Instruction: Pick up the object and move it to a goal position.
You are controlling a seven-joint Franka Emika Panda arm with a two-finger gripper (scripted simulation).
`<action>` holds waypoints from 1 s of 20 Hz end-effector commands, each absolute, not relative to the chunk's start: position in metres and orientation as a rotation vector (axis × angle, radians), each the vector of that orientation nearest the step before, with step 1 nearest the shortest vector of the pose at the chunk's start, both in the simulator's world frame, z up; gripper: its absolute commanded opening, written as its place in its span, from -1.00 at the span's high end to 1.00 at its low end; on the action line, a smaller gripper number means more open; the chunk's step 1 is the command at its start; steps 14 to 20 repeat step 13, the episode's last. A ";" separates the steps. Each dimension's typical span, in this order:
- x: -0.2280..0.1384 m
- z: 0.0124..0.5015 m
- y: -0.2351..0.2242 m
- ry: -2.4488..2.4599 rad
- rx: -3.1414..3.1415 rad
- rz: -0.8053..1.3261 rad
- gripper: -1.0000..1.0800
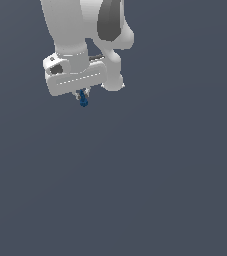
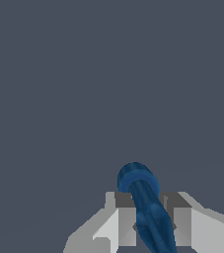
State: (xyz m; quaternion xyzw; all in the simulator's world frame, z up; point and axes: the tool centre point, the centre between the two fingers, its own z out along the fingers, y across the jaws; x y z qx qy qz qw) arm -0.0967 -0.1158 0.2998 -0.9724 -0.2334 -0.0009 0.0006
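The object is a tiny dark blue elongated lump hanging just below the white gripper in the upper left of the exterior view. The gripper is shut on it, its short fingers close together around the lump's top. In the wrist view the object is a dark blue rod with a rounded end, clamped between the two grey fingers, and it sticks out past the fingertips. The gripper and object are held above the flat grey surface.
The white arm fills the upper left of the exterior view. A plain dark grey-blue surface spreads across everything else. No other objects or markers show.
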 end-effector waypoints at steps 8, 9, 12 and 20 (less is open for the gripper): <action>-0.111 0.332 -0.133 -0.734 -3.054 0.000 1.00; -0.111 0.332 -0.133 -0.734 -3.054 0.000 1.00; -0.109 0.331 -0.132 -0.734 -3.055 0.000 1.00; -0.109 0.330 -0.132 -0.734 -3.055 0.000 1.00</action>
